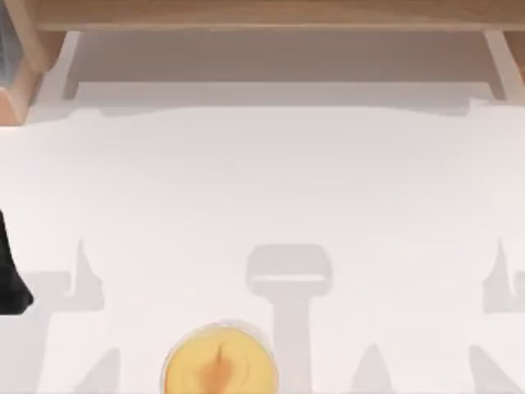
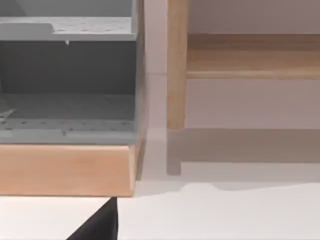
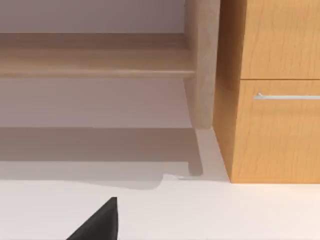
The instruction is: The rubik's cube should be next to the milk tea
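Note:
The milk tea (image 1: 220, 364) stands at the table's front edge, a little left of the middle, a round cup with a creamy yellow top and an orange streak. The rubik's cube is out of view. A black part of my left arm (image 1: 11, 275) juts in at the table's left edge, well to the left of the cup and farther back. A black tip of my left gripper (image 2: 97, 227) hangs over the white tabletop near a back corner. A black tip of my right gripper (image 3: 97, 225) hovers over the tabletop in the same way.
A wooden frame (image 1: 262, 15) runs along the back of the white table (image 1: 262, 180). A grey shelf unit on a wooden base (image 2: 67, 167) stands at the back left. A wooden drawer cabinet (image 3: 275, 125) with a metal handle stands at the back right.

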Robot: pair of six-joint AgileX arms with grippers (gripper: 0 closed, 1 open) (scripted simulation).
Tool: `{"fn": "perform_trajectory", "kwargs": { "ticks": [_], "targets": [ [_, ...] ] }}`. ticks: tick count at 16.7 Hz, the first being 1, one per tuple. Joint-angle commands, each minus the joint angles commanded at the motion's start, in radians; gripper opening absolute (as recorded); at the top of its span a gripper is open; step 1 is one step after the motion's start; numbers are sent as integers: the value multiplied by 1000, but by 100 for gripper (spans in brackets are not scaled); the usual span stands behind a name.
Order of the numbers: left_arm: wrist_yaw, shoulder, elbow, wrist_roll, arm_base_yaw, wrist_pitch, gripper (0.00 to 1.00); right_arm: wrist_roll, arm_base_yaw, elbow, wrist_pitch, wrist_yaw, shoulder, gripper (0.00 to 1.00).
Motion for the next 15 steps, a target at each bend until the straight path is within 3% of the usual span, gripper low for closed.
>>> {"fn": "perform_trajectory", "kwargs": {
  "ticks": [4, 7, 15],
  "targets": [
    [-13, 32, 30, 0, -15, 1, 100, 0, 0, 0, 0, 0, 0, 100],
    [-56, 157, 150, 1, -64, 7, 100, 0, 0, 0, 0, 0, 0, 100],
    [-253, 854, 801, 9, -287, 47, 100, 0, 0, 0, 0, 0, 0, 100]
  ]
}}
